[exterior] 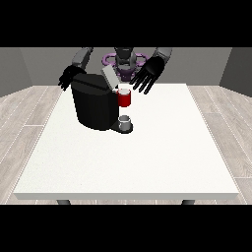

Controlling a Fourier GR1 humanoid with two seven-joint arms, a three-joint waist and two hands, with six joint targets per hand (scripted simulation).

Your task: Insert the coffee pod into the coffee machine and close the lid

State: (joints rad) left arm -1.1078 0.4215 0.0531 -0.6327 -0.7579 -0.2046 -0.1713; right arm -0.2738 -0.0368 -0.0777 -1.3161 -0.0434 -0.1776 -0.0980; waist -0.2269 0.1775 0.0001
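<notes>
1. Black coffee machine [93,106] standing on the white table [147,157], toward the far left part of the top, near the robot.
2. Grey lid [109,76] raised and tilted back above the machine's top.
3. Red brew head [125,99] jutting from the machine's front, with a pale round shape on top of it [124,90], likely the coffee pod, seated at the opening.
4. Small grey cup [125,120] resting on the machine's base, directly below the red part.
5. Hand at the view's right [147,74] hovering just beside and above the red part, fingers spread and pointing down, holding nothing.
6. Hand at the view's left [66,78] partly hidden behind the machine's back corner; its fingers are spread and pointing down.
</notes>
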